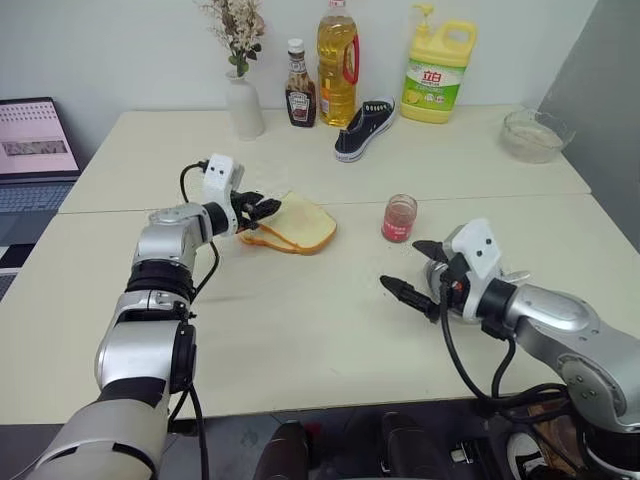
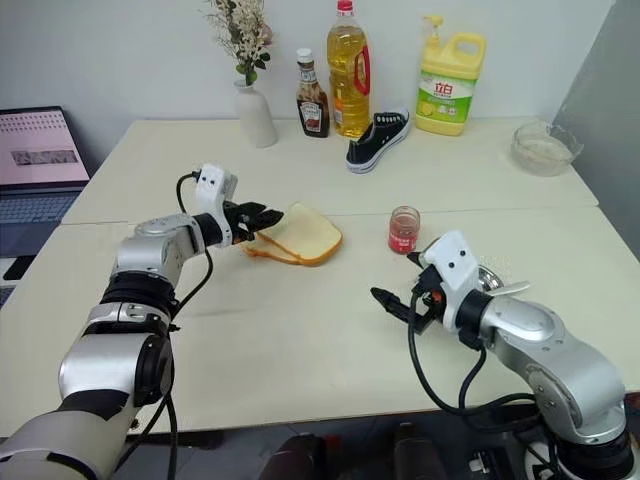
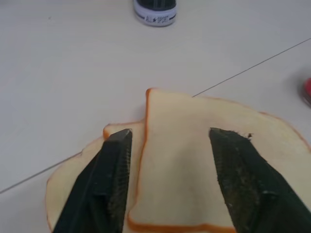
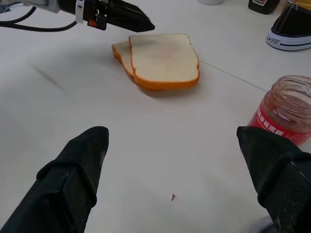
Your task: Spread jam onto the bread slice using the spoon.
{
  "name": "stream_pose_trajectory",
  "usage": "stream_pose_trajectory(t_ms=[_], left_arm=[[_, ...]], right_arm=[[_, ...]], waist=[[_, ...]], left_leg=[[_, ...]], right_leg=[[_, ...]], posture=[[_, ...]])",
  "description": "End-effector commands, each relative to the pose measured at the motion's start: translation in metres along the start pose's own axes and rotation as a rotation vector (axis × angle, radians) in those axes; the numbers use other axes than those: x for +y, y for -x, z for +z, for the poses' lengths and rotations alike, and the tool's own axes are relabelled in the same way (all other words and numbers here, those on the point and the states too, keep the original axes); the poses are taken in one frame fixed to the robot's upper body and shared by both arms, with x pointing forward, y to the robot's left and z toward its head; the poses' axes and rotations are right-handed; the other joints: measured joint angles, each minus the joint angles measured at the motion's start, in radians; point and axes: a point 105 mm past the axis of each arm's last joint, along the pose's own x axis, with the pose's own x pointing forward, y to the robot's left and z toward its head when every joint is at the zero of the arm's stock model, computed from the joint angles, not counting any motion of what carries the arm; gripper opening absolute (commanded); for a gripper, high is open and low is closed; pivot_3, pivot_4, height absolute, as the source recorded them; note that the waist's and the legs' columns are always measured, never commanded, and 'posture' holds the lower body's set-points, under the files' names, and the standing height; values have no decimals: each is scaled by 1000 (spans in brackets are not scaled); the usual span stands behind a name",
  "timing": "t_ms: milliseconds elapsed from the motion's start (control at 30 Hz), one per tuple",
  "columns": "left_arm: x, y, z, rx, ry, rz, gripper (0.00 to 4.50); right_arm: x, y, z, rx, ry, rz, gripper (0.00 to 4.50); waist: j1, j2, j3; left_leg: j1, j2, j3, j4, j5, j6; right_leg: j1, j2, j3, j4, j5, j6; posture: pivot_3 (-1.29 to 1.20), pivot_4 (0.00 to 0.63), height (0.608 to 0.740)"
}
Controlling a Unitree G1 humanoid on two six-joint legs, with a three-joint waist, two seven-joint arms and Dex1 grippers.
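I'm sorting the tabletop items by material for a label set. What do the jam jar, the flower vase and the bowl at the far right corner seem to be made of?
The jam jar: clear glass or plastic, see-through, with red jam and a red label.
The flower vase: matte white, opaque, probably ceramic.
The bowl: transparent, with bright glints, likely glass.

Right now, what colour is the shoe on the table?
Black with a white sole and toe: the shoe. Shows best in the right eye view.
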Motion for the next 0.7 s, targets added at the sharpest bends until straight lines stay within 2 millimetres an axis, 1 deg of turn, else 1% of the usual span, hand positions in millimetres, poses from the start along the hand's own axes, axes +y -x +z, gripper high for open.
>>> stream_pose_trajectory(t_ms=[33, 67, 100, 267, 400, 500, 600, 700], left_arm=[[4, 2, 3, -20, -6, 16, 4015], [3, 3, -2, -6, 3, 6, 4290], [3, 4, -5, 3, 11, -4, 4424], [5, 7, -17, 31, 40, 4, 4424], [4, 6, -28, 76, 61, 11, 4424], [3, 4, -28, 69, 74, 13, 4424], [-1, 1, -24, 56, 72, -9, 3814], [-4, 0, -18, 40, 64, -25, 2925]], right_arm=[[2, -2, 11, -42, 25, -4, 4500], [2, -4, 12, -46, 27, -4, 4500], [3, -5, 12, -48, 28, -4, 4500], [4, -14, 18, -71, 28, -7, 4500], [7, -18, 21, -82, 24, -2, 4500], [7, -18, 20, -81, 23, -3, 4500], [8, -18, 20, -81, 22, -2, 4500], [7, -19, 20, -82, 21, -2, 4500]], waist=[[0, 0, 0], [0, 0, 0], [0, 0, 0], [-1, 0, 0], [-1, 0, 0], [-1, 0, 0], [-1, 0, 0], [-1, 0, 0]], left_leg=[[0, 0, 0, 0, 0, 0], [0, 0, 0, 0, 0, 0], [0, 0, 0, 0, 0, 0], [0, 0, 0, 0, 0, 0], [0, 0, 0, 0, 0, 0], [0, 0, 0, 0, 0, 0], [1, 0, 0, 0, 0, 0], [1, 0, 0, 0, 0, 0]], right_leg=[[0, 0, 0, 0, 0, 0], [0, 0, 0, 0, 0, 0], [0, 0, 0, 0, 0, 0], [0, 0, 0, 0, 0, 0], [0, 0, 0, 0, 0, 0], [0, 0, 0, 0, 0, 0], [0, 0, 0, 1, 0, 0], [0, 0, 0, 1, 0, 0]], posture=[[0, 150, 740], [0, 150, 740], [0, 150, 740], [0, 150, 740], [0, 150, 740], [0, 150, 740], [0, 150, 740], [0, 150, 740]])
